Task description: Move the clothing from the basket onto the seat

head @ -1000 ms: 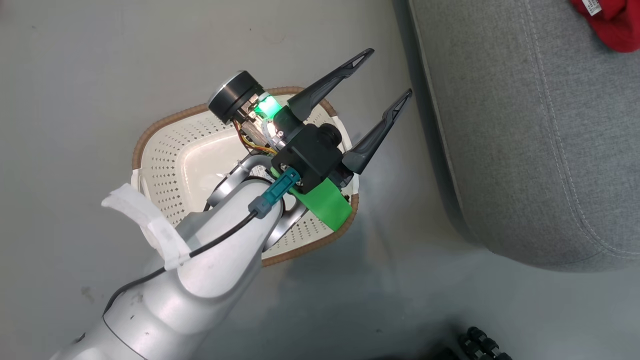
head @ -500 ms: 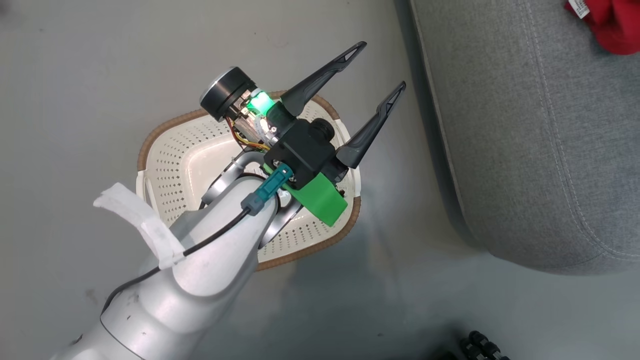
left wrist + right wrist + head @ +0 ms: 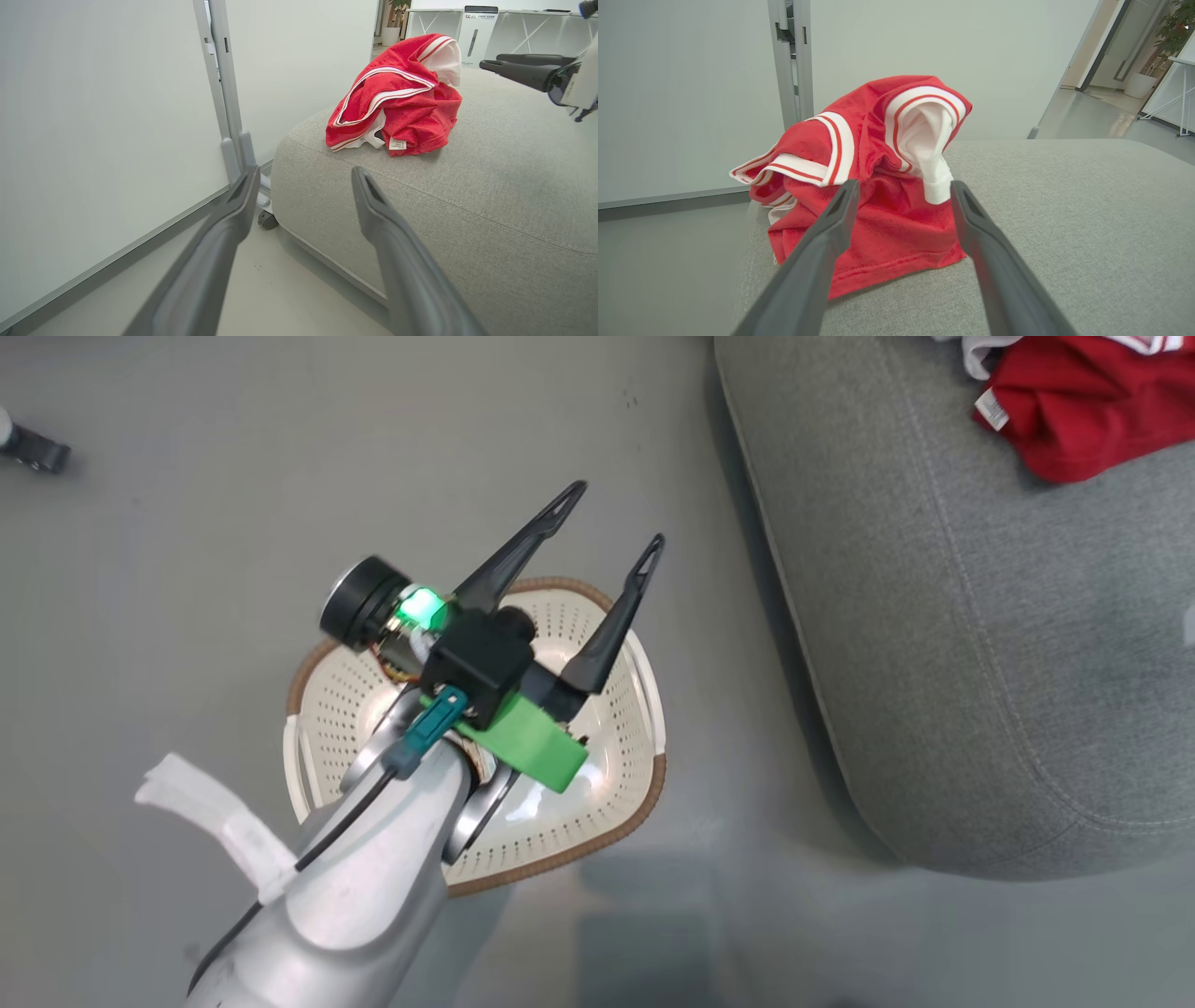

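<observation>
The clothing (image 3: 1074,401), a red heap with white-striped trim, lies on the light-grey seat (image 3: 980,663) near its far left corner. The same clothing (image 3: 397,102) (image 3: 859,121) rests loose on the seat (image 3: 467,196) (image 3: 1064,210). My right gripper (image 3: 904,186) is open just in front of it and grips nothing; the right gripper (image 3: 495,63) also shows from the side. My left gripper (image 3: 614,518) (image 3: 306,175) hangs open over the cream basket (image 3: 621,756) on the floor beside the seat. No cloth shows in the basket's visible part; my left arm hides its middle.
A white panel on a grey wheeled frame (image 3: 229,116) stands just left of the seat. A small dark object (image 3: 33,448) lies on the floor at the far left. Behind the seat are white tables (image 3: 434,18) and an open doorway (image 3: 1106,60).
The head camera has shifted, so more of the clothing on the seat shows. My left gripper stays open; its fingertips still reach past the basket's far rim, now a little farther from the seat.
</observation>
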